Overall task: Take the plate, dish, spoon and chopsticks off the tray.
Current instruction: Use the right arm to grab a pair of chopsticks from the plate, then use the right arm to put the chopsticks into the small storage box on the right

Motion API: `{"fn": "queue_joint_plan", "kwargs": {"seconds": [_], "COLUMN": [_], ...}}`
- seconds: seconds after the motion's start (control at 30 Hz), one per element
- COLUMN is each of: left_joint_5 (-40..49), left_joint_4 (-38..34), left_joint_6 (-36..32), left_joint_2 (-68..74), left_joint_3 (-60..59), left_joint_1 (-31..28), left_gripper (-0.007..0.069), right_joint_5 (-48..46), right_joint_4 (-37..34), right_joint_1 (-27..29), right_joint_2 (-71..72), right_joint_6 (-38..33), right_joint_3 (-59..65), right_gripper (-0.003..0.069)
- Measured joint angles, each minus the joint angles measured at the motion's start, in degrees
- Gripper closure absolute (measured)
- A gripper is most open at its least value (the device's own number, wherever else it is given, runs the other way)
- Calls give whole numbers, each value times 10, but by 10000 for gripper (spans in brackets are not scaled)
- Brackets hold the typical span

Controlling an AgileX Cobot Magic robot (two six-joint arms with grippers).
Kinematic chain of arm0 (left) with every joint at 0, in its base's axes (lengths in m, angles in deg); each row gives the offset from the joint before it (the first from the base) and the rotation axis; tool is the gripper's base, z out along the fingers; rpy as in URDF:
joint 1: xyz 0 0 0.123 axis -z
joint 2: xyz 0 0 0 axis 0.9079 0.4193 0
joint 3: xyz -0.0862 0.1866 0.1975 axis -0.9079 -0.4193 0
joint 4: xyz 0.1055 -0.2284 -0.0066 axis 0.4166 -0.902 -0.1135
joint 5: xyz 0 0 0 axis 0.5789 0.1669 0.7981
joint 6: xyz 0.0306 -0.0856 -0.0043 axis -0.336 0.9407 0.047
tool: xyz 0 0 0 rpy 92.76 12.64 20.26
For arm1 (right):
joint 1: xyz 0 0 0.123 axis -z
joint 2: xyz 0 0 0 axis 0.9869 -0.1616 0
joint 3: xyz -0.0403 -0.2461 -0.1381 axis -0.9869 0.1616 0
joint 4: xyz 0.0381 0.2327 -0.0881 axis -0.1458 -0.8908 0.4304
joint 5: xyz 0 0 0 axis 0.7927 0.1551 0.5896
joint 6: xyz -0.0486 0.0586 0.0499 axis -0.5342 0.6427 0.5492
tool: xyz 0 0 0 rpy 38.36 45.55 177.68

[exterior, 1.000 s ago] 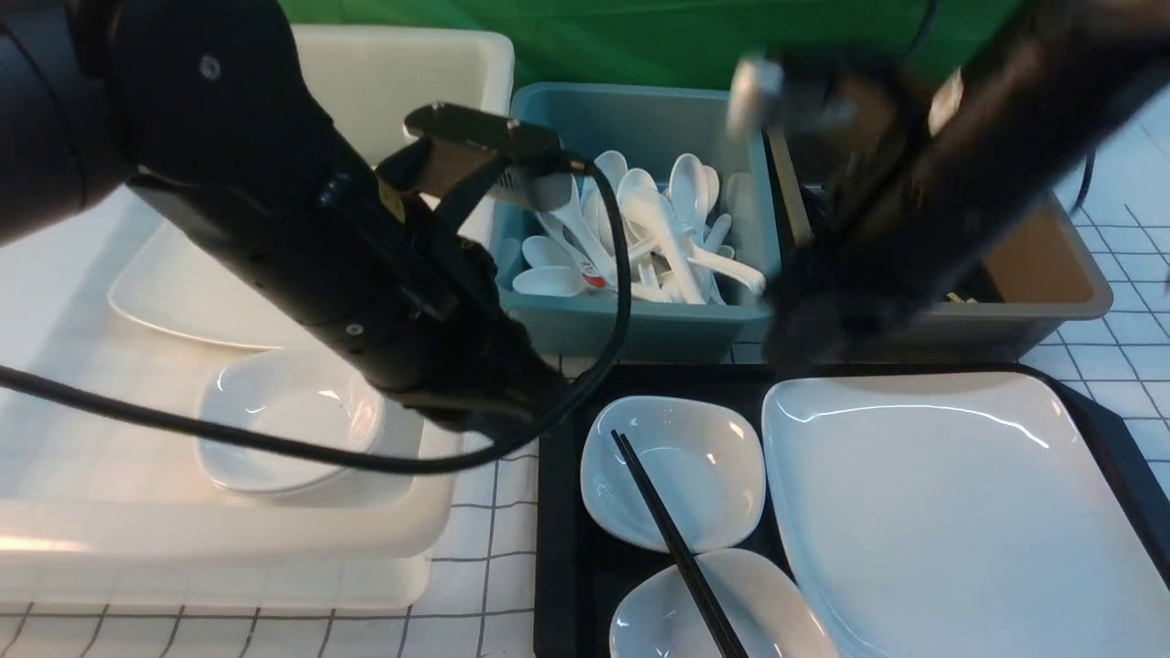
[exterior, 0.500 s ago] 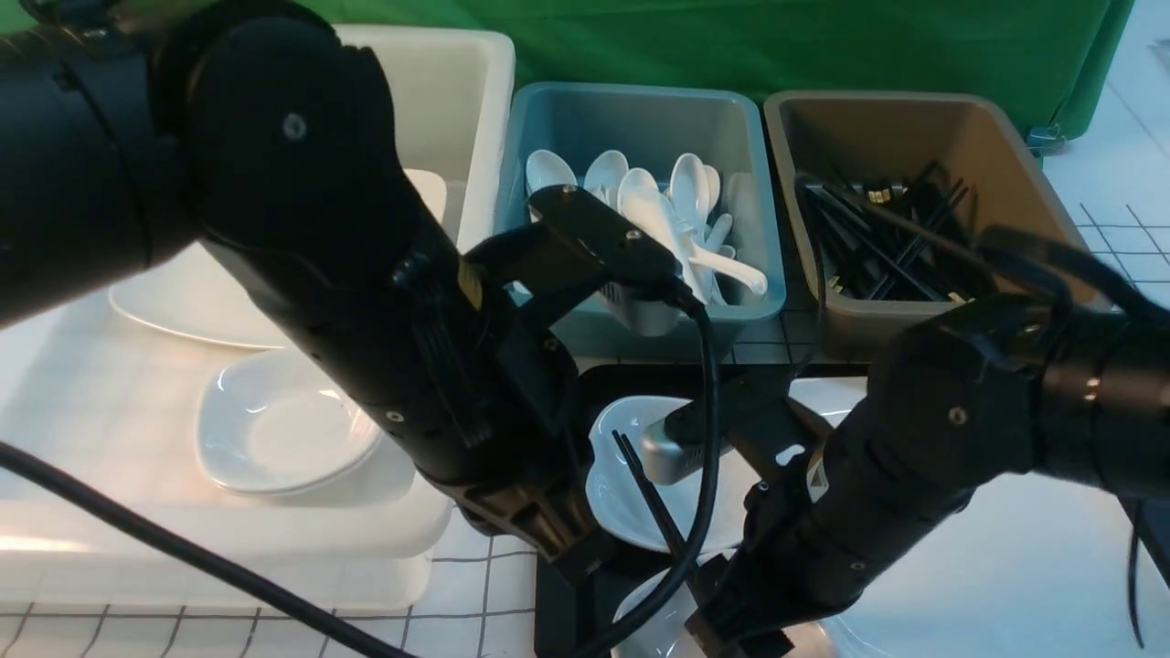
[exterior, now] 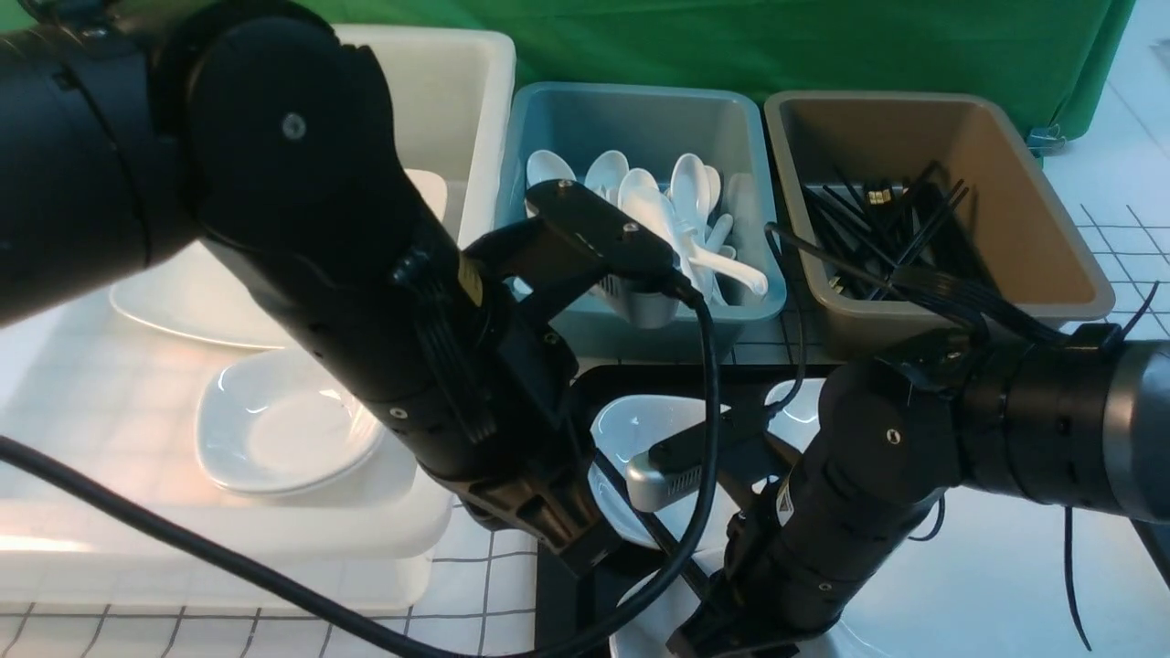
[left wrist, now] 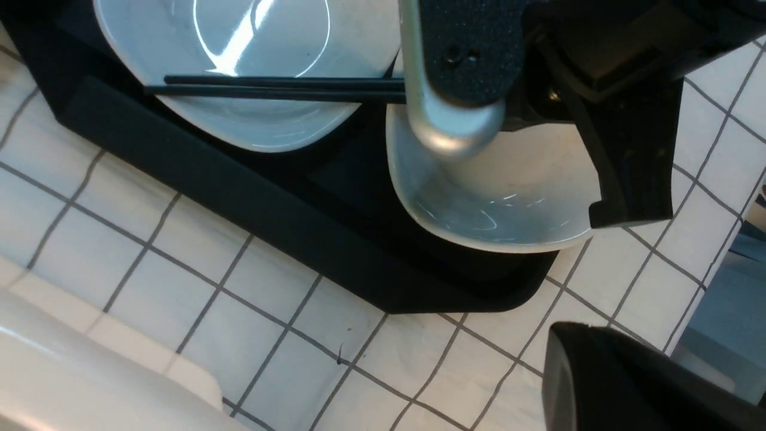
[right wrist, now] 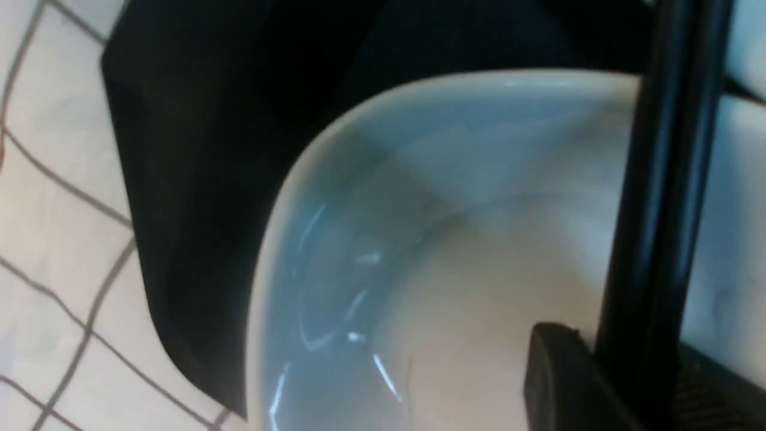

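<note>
One tray; three bins; three small dishes

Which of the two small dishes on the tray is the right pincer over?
The near dish, by the tray's clipped corner: the right pincer grips the chopsticks above it. The far dish carries only the chopsticks' free end.

**Green Backdrop, Gridded Tabletop**

A green cloth backdrop is hanging across the top of the front view. A white tabletop ruled with thin dark grid lines is showing at the right edge and along the bottom left. Bright light is washing out the lower left.
</note>
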Motion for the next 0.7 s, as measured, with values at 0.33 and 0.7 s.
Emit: {"fn": "queue_joint_plan", "kwargs": {"seconds": [0.33,0.7], "left_joint_5": [-19,-308], "left_joint_4": [0,-41], "left_joint_6": [11,12], "left_joint_2": [0,1], "left_joint_3": [0,0], "left_joint_1": [0,0], "left_gripper": [627,627], "right_joint_5": [-83,-87], "right_joint_4": [1,1], "right_joint_1": [2,228], "right_joint_2": [114,195], "right_joint_6": [-4,-64], "right_joint_3": [0,-112], "right_gripper": [543,543]}}
